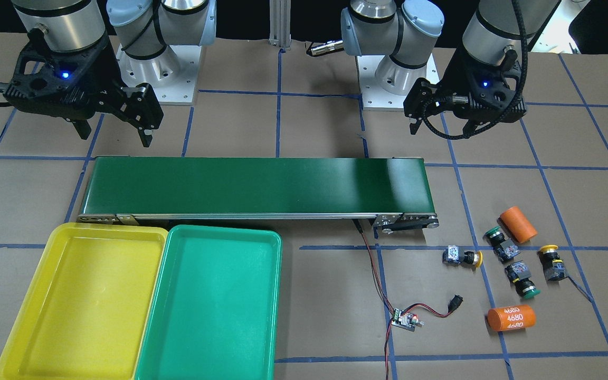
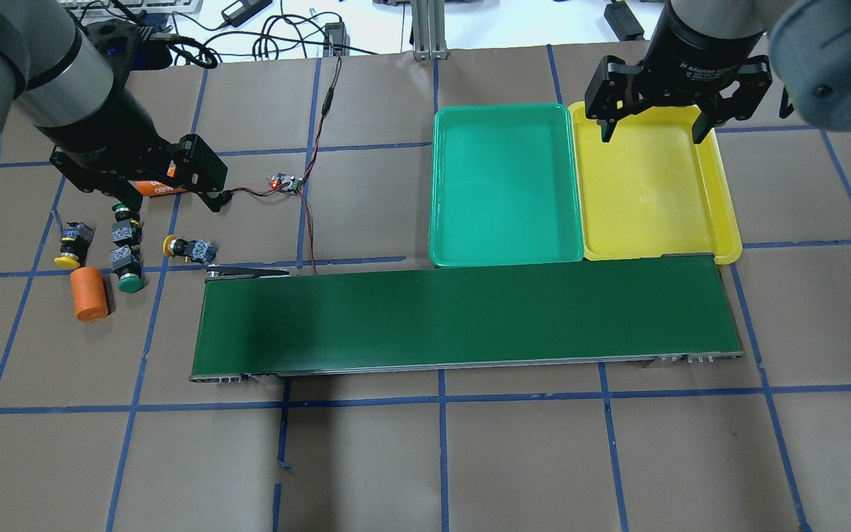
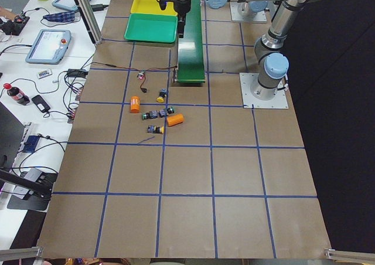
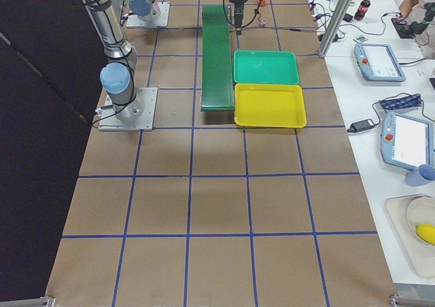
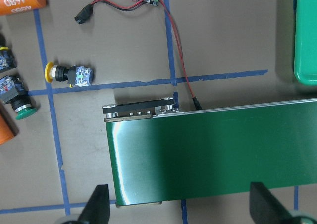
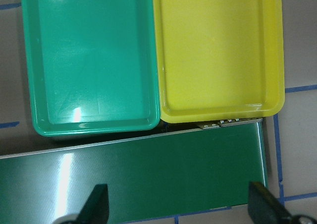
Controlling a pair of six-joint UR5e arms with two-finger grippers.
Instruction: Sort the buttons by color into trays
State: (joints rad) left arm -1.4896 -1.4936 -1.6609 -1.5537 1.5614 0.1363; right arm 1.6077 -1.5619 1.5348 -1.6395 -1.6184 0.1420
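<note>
Four buttons lie loose on the table by the conveyor's end: a yellow one [image 1: 462, 257], a green one [image 1: 500, 244], a second green one [image 1: 521, 278] and a second yellow one [image 1: 552, 261]. My left gripper [image 2: 163, 199] is open and empty, hovering above and just beyond them. Its wrist view shows the near yellow button [image 5: 69, 74] and a green button [image 5: 17, 102]. The yellow tray [image 1: 87, 301] and green tray [image 1: 209, 306] sit side by side, both empty. My right gripper [image 2: 652, 133] is open and empty above the conveyor belt.
A long dark green conveyor belt [image 2: 462, 318] runs alongside the trays. Two orange cylinders [image 1: 518, 223] [image 1: 511, 319] lie among the buttons. A small circuit board [image 1: 406, 320] with red wires lies near the belt's end.
</note>
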